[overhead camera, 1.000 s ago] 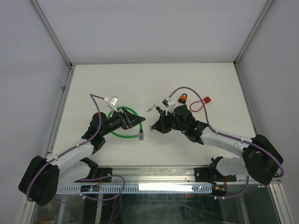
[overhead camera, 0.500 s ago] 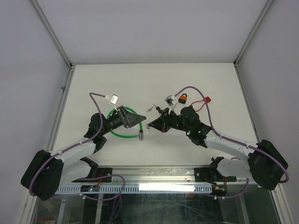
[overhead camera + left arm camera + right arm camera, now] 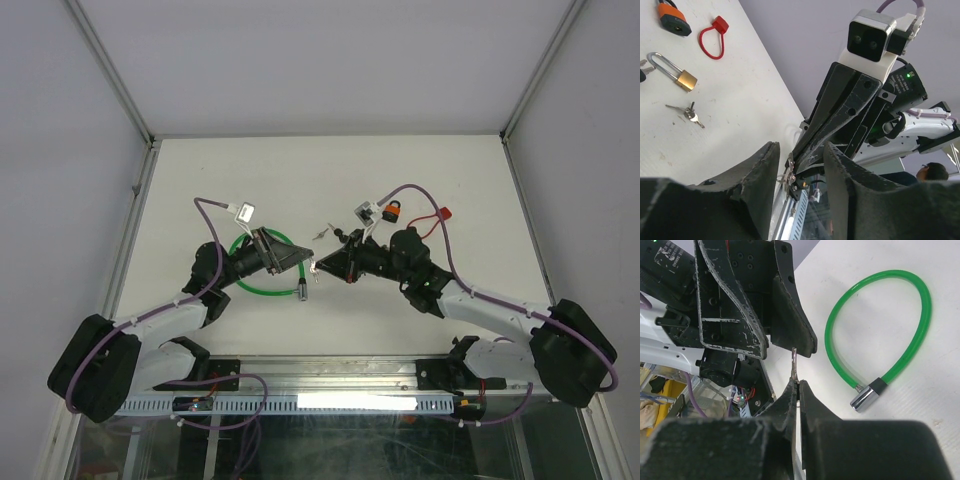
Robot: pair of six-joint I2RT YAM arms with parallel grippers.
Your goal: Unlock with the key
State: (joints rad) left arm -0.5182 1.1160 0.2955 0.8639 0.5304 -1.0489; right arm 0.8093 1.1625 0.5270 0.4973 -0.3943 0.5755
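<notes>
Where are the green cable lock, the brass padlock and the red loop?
green cable lock (image 3: 863, 399), right wrist view, chrome barrel end
brass padlock (image 3: 686, 80), left wrist view, brass body
red loop (image 3: 719, 23), left wrist view, square tab

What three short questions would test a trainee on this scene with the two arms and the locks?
1. True or false: the right hand is shut on a key.
2. Where is the green cable lock?
A. lying on the table
B. held in the left hand
C. hanging from the right arm
3. Fill in: the padlock beside the red loop has a body coloured ____.

Key: 1 true; 2 A; 3 orange.
</notes>
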